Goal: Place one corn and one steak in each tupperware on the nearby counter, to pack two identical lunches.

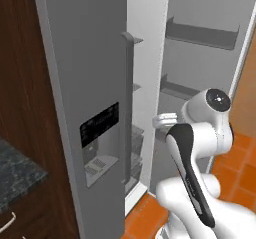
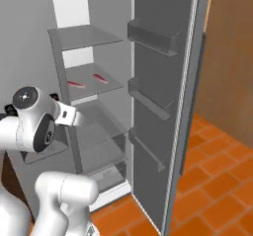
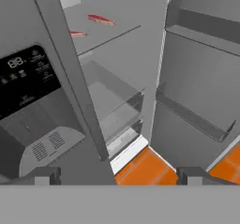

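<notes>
steak (image 2: 75, 85) strips, two, lie apart on an open fridge shelf (image 2: 113, 83); pincer (image 3: 117, 175) looks spread, tips barely visible.

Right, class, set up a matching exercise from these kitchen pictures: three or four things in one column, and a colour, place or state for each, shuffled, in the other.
Things:
1. steak
2. fridge door
3. floor
4. counter

Descriptions:
A. orange tiles
B. swung open, with grey bins on its inner side
C. dark speckled stone, at the left edge of the left base view
D. two dark-red strips on a fridge shelf

Pairs: 1-D, 2-B, 3-A, 4-C
</notes>
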Available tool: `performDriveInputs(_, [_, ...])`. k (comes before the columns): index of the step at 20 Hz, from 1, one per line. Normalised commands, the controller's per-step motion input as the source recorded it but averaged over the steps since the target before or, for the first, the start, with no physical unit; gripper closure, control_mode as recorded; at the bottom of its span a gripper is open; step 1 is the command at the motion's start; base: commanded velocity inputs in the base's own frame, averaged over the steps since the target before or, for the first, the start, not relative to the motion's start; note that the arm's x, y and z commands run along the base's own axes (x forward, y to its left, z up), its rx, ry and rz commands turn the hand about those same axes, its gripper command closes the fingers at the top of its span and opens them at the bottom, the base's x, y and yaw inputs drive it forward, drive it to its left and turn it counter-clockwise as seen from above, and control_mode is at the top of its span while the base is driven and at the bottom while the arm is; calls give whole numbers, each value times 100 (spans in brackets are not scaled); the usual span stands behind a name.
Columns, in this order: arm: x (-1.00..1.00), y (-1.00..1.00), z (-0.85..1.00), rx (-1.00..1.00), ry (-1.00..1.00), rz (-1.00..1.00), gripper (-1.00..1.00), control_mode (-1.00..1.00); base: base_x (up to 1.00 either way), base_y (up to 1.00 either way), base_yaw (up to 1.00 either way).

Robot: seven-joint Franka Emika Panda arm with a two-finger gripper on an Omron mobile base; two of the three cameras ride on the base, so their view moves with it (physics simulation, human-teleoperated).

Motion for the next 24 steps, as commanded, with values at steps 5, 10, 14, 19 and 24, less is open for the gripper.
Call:
performDriveInputs(5, [0,0,0,0,0,0,-100,100,18,-69,48])
performDriveInputs(10, [0,0,0,0,0,0,-100,100,0,-13,41])
performDriveInputs(14, [0,0,0,0,0,0,-100,100,0,0,23])
performDriveInputs(19, [0,0,0,0,0,0,-100,100,15,-44,9])
performDriveInputs(24, [0,0,0,0,0,0,-100,100,21,-34,19])
